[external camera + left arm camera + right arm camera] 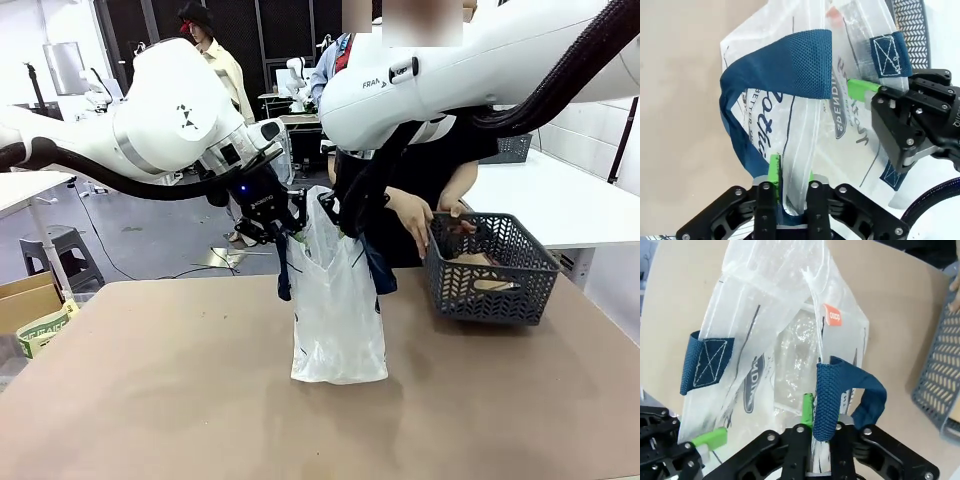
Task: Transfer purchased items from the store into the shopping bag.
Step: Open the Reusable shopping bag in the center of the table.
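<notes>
The shopping bag (338, 312) stands upright mid-table, translucent white with navy straps. My left gripper (283, 232) is closing on its left rim. In the left wrist view that gripper (791, 176) is closing on the plastic film beside the blue strap (790, 67). My right gripper (345, 215) is closing on the opposite rim. In the right wrist view it (818, 415) is closing on film and strap (824, 400). The store, a dark grey basket (492, 290), sits to the right with a brown pack (480, 272) inside. A person's hands (412, 215) hold it by its side and rim.
A cardboard box and a tape roll (42, 328) lie off the table's left edge. A white table (560, 200) stands behind the basket. The brown tabletop (180, 400) in front of the bag is bare.
</notes>
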